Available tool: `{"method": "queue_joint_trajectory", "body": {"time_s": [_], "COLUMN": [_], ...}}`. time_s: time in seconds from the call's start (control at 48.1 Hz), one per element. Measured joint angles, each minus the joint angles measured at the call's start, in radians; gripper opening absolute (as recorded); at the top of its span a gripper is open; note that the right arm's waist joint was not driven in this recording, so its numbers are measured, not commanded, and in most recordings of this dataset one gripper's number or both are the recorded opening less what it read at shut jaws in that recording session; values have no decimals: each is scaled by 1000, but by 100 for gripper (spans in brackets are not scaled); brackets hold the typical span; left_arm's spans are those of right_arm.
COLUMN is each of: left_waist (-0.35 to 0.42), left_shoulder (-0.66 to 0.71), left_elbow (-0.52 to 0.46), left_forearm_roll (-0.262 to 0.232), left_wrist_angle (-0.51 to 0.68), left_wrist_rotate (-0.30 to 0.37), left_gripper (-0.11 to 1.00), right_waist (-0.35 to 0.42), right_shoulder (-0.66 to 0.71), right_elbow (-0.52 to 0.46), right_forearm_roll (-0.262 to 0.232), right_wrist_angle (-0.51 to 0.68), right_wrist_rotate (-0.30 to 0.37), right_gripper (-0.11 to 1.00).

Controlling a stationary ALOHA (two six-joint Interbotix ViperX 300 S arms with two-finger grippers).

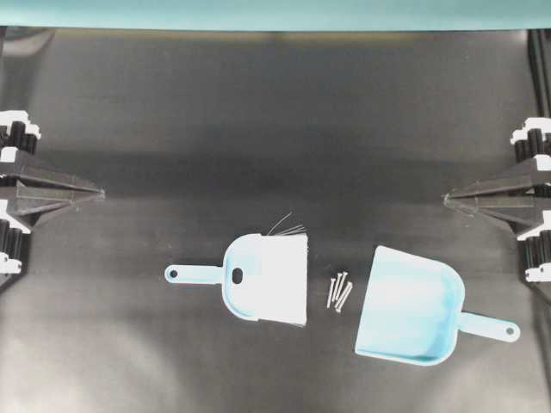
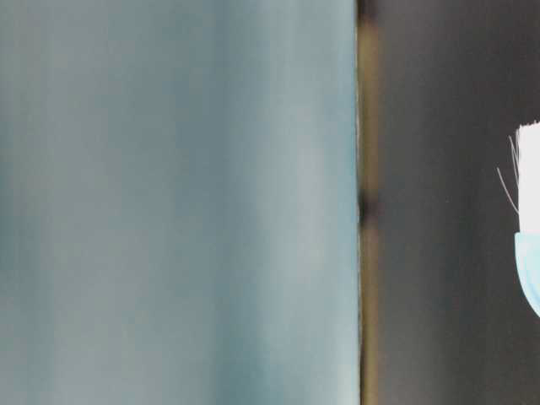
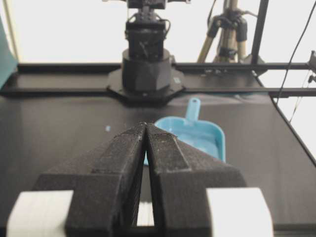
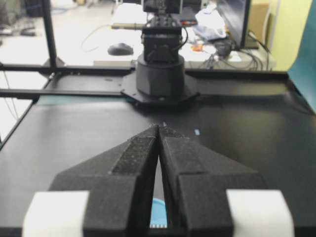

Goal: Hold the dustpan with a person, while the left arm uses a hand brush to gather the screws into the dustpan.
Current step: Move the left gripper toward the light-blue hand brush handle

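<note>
The light blue hand brush (image 1: 250,280) lies flat in the lower middle of the table, white bristles pointing right, thin handle pointing left. Several small silver screws (image 1: 339,292) lie in a bunch just right of the bristles. The light blue dustpan (image 1: 411,306) rests right of them, mouth toward the screws, handle to the lower right. My left gripper (image 1: 102,194) sits shut at the left edge, well away from the brush. My right gripper (image 1: 446,199) sits shut at the right edge, above the dustpan. The dustpan (image 3: 197,136) shows beyond the left gripper (image 3: 146,124). No person is in view.
A teal backdrop (image 1: 275,13) borders the far edge of the black table (image 1: 275,129). The opposite arm's base (image 3: 146,69) stands beyond the table, with a tripod (image 3: 229,29) behind it. A brush bristle edge (image 2: 529,181) shows in the table-level view.
</note>
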Motion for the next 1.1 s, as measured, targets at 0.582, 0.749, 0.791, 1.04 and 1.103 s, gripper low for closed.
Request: {"method": "queue_joint_trajectory", "body": {"time_s": [0.582, 0.749, 0.791, 1.04, 1.103], "left_waist": [-8, -20, -25, -28, -28], "left_shoulder": [449, 517, 532, 681, 726], "left_elbow": [0, 52, 67, 123, 118], "left_forearm_roll": [41, 43, 41, 43, 43], "left_wrist_angle": [181, 12, -38, -327, -383], "left_wrist_rotate": [-167, -143, -144, -138, -138], "left_gripper": [0, 2, 7, 76, 87], "right_waist": [0, 0, 0, 0, 0], "right_shoulder": [-46, -52, -54, -67, -69], "right_elbow": [40, 58, 61, 71, 72], "right_forearm_roll": [0, -2, 0, 0, 0], "right_wrist_angle": [101, 103, 104, 104, 104], "right_wrist_rotate": [-2, 0, 0, 0, 0], "right_gripper": [0, 0, 0, 0, 0]}}
